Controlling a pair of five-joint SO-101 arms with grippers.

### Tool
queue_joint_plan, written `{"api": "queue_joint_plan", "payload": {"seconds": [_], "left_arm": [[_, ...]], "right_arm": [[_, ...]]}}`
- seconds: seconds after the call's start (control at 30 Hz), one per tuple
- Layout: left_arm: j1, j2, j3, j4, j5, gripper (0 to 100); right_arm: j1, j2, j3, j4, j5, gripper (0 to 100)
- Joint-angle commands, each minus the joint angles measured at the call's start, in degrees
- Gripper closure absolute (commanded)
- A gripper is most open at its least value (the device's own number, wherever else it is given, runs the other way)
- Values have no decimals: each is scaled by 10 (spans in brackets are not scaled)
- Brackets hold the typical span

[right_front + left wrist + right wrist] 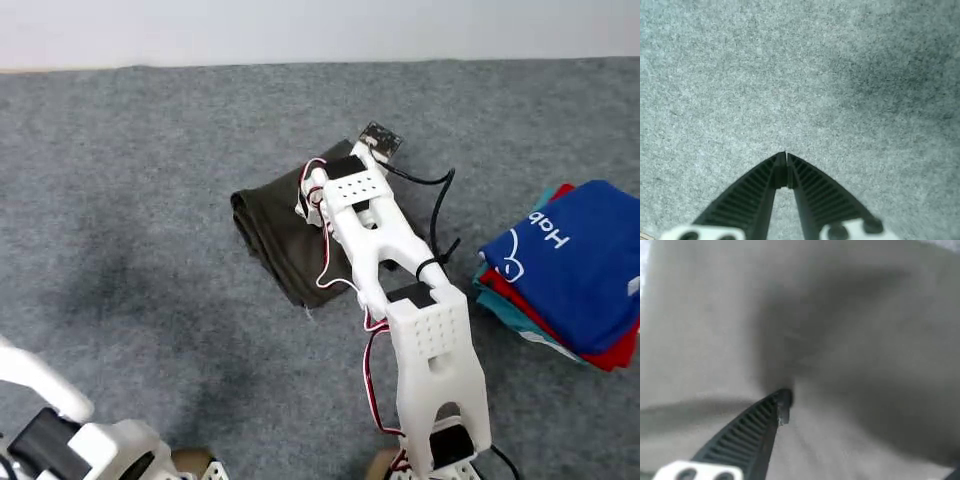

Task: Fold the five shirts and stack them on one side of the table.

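Shirts [575,270] lie stacked at one side of the grey table [150,200], blue on top; we see the right gripper [340,185] spread on a folded dark shirt [280,235] mid-table, the left gripper [786,159] pressed together above the table.

The right arm [420,320], at 6 o'clock, is white plastic with hole grids, red-white wires [322,262] and a black cable [440,205]. The left gripper [786,156] is black and ribbed.

A folded dark shirt [270,230] lies at the desk [130,200] centre under a white arm [385,250]; stacked shirts [570,270], blue uppermost, sit at three o'clock.
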Motion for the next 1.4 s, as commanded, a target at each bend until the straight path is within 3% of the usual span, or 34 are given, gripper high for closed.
{"api": "queue_joint_plan", "payload": {"seconds": [0.0, 0.1, 0.37, 0.57, 1.0, 1.17, 1.37], "left_arm": [[8, -22, 9, -20, 4, 994], [14, -22, 13, -20, 4, 994], [36, -24, 12, -20, 4, 994], [38, -25, 12, -20, 4, 994], [38, -27, 9, -20, 4, 994], [38, -27, 9, -19, 5, 994], [36, -27, 8, -18, 5, 994]], "right_arm": [[4, 25, -13, -10, -5, 473], [5, 46, -55, 7, -5, 551], [7, 106, -162, 69, -5, 990], [28, 108, -203, 87, 3, 991], [33, 67, -404, 335, 106, 991], [39, 54, -475, 339, 139, 991], [50, -31, -443, 340, 178, 992]]}}
